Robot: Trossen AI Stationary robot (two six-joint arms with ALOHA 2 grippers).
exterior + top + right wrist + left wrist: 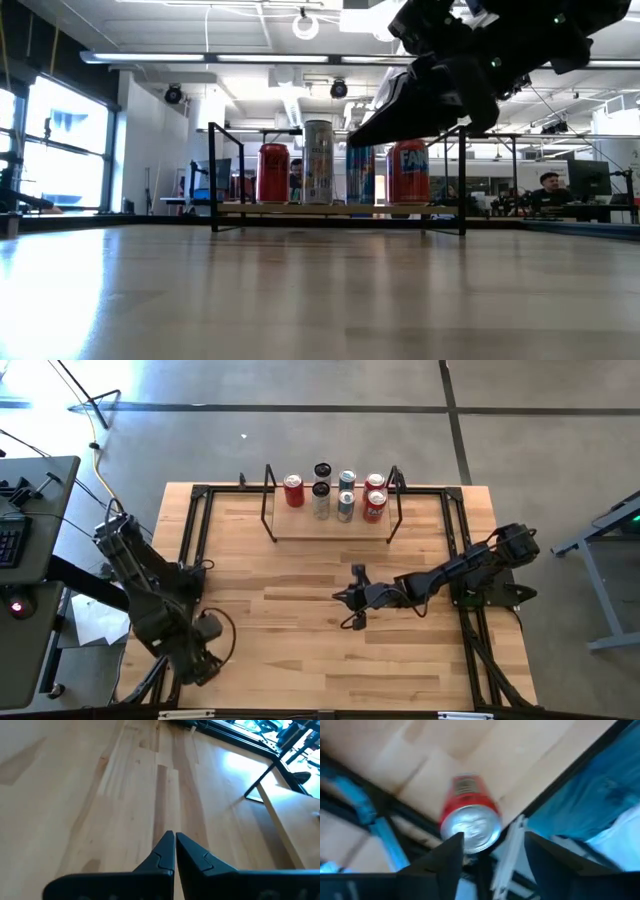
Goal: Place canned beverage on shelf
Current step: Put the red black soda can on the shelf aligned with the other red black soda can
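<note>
Left wrist view is showing the left gripper (492,852) standing apart above a red can (469,815) — off the shelf (330,525). Right gripper (352,603) — fingers together — is hovering over the tabletop (300,640).

The table (300,640) is pale, light-brown wood in long butcher-block strips, edged by a black metal frame (190,530). The shelf (330,528) has a light wooden board and thin black rods at both ends. On it, the left can (293,491) is red; the far middle can (322,472) has a black top; the near middle can (320,500) is pale silver with a dark top. Two cans (346,494) to the right are blue-green with silver lids. The rightmost cans (374,505) are red with white lettering. Both arms are dark, nearly black. In the left wrist view a red can (469,812) shows a silver lid and a patterned label. The floor (540,440) is grey.
</note>
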